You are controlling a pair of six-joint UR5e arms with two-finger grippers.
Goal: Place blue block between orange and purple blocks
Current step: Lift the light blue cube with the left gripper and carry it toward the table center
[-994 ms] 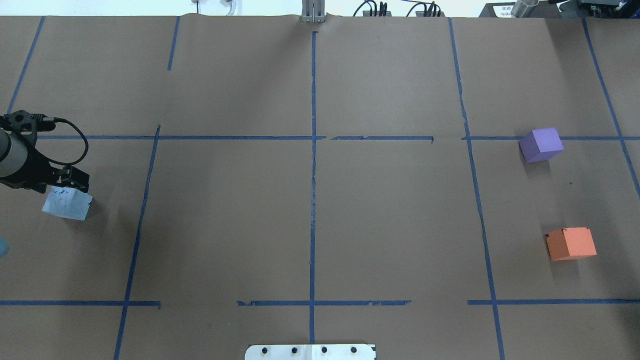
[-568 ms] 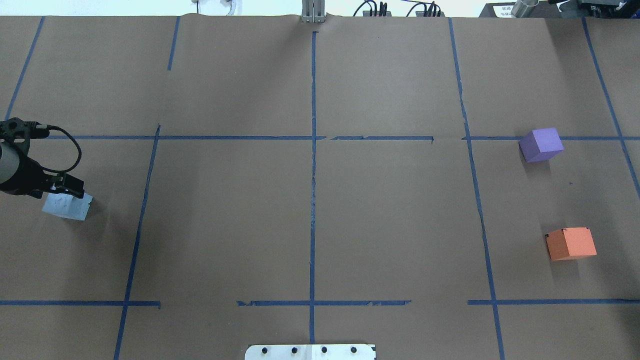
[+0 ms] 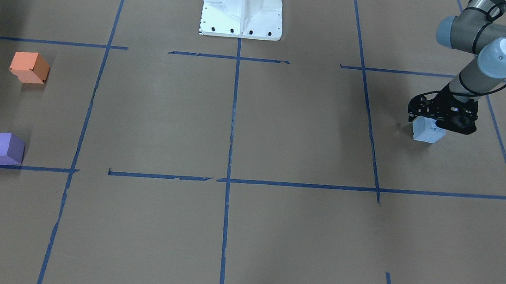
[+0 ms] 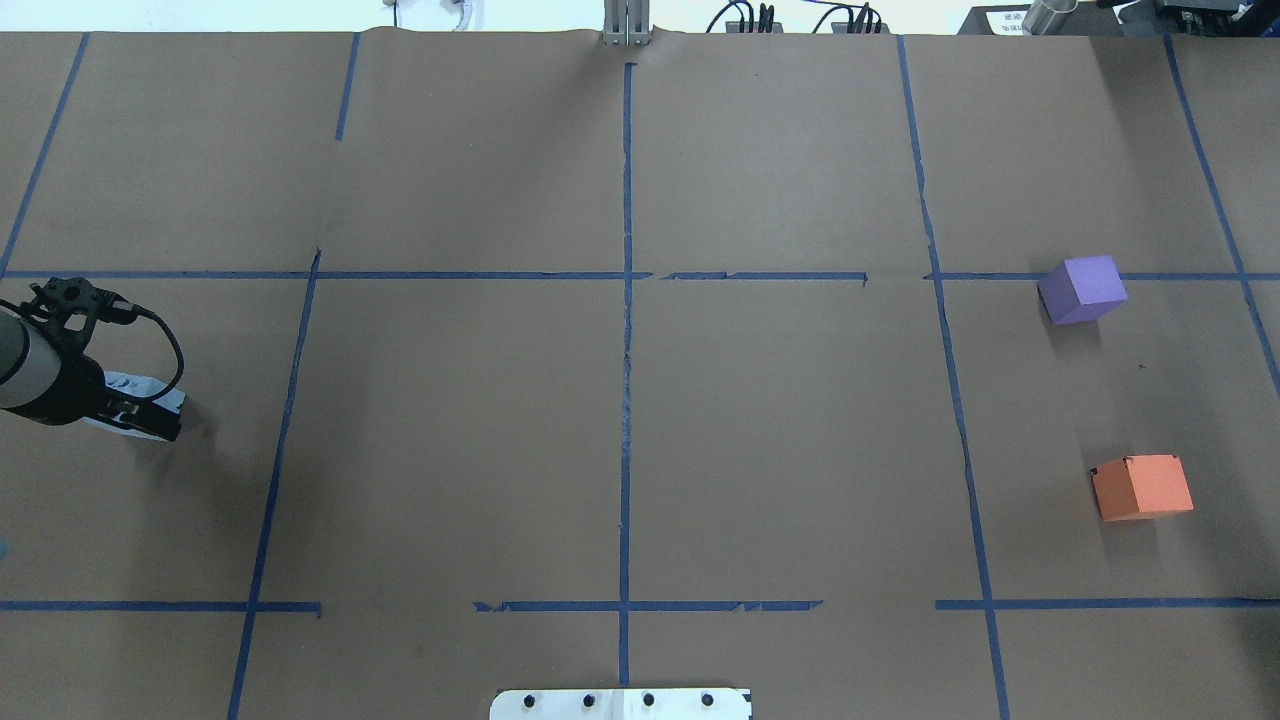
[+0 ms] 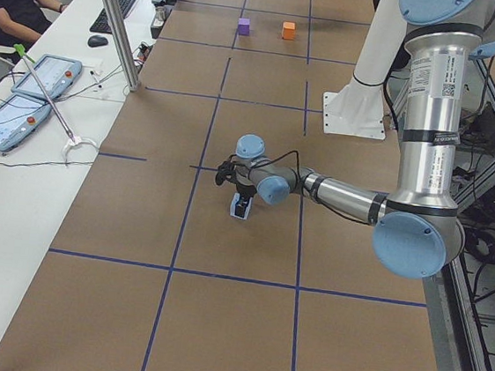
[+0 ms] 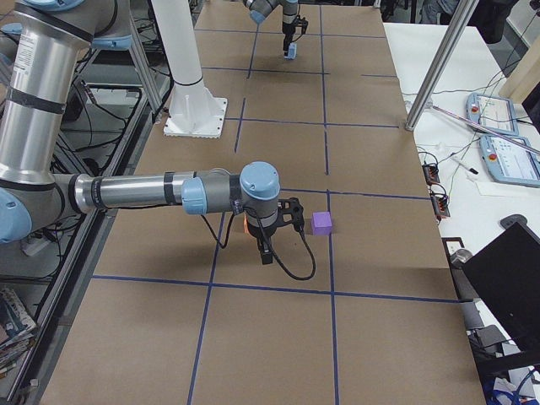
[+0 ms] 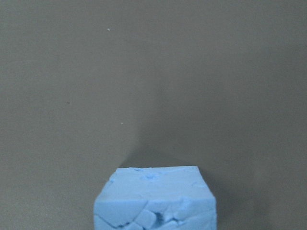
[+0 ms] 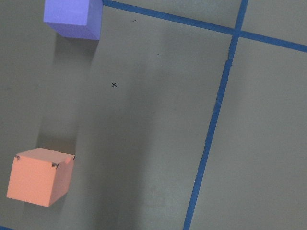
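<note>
The blue block [image 4: 150, 391] rests on the table at the far left, and also shows in the front view [image 3: 426, 132] and low in the left wrist view [image 7: 156, 199]. My left gripper [image 4: 140, 415] is lowered over it with the jaws open on either side of the block [image 3: 438, 125]. The purple block [image 4: 1083, 288] and the orange block [image 4: 1142, 487] sit apart at the far right, with a bare gap between them. Both show in the right wrist view: purple [image 8: 74, 17] and orange [image 8: 41, 183]. My right gripper [image 6: 266, 253] hangs near these two blocks; I cannot tell whether it is open or shut.
Brown paper with blue tape lines [image 4: 626, 330] covers the table. The white robot base [image 3: 242, 11] stands at the middle of the near edge. A metal pole [image 5: 114, 21] and side tables with tablets [image 5: 27, 96] stand beyond the far edge.
My left gripper has moved over the blue block and come down around it, so it now covers most of the block. The purple and orange blocks have not moved.
</note>
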